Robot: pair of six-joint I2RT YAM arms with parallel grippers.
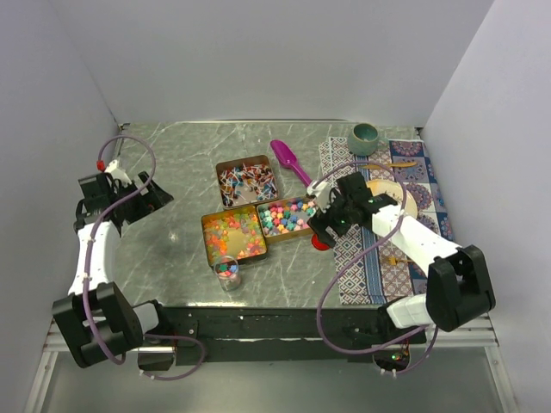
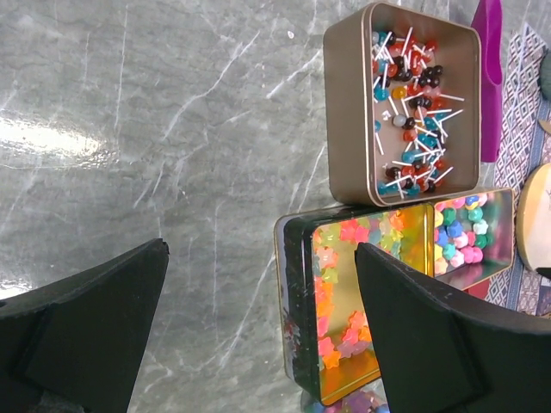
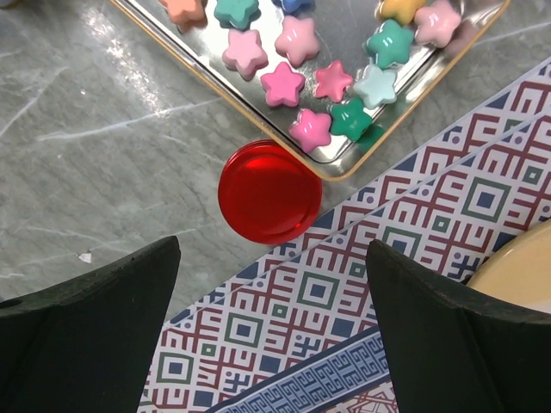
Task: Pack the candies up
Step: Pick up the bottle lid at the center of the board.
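The left end effector (image 2: 261, 254) and right end effector (image 3: 274, 249) gape empty. The candies (image 1: 288, 217) fill three tins (image 1: 203, 228) and a glass (image 1: 228, 274) on the bench (image 1: 172, 172); overhead, the right arm half hides the red lid (image 3: 269, 191).

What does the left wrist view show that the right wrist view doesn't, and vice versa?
Only left wrist: the lollipops, the jelly candies, the purple scoop. Only right wrist: the red lid in full; the left catches at most a red sliver. Both: the pastel star candies, the patterned mat, the grey table.
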